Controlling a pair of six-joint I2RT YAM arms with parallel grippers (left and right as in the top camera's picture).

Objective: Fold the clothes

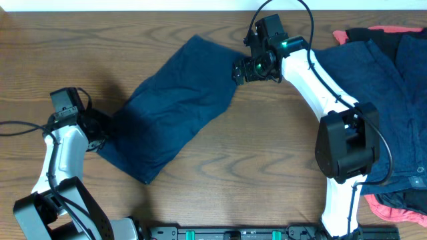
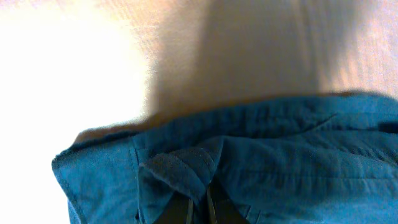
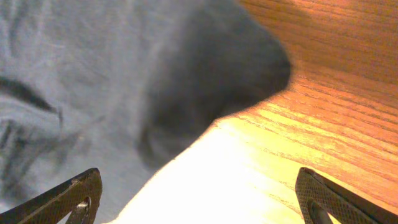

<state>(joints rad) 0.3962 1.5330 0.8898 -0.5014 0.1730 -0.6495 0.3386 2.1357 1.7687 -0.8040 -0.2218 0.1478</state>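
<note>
A navy-blue garment (image 1: 175,110) lies spread diagonally on the table, from its lower left to the top middle. My left gripper (image 1: 101,137) is at its lower left corner and is shut on a fold of the navy fabric (image 2: 186,168), which bunches up between the fingers (image 2: 200,208). My right gripper (image 1: 241,70) hovers at the garment's upper right edge. It is open and empty, with the fabric edge (image 3: 124,93) under its left finger and bare wood under the right one (image 3: 199,199).
A pile of more clothes (image 1: 393,87) lies at the right edge: navy pieces, a black one, and coral-red showing at the top (image 1: 393,29) and the bottom (image 1: 393,212). The wooden table (image 1: 267,167) lies bare between the garment and the pile.
</note>
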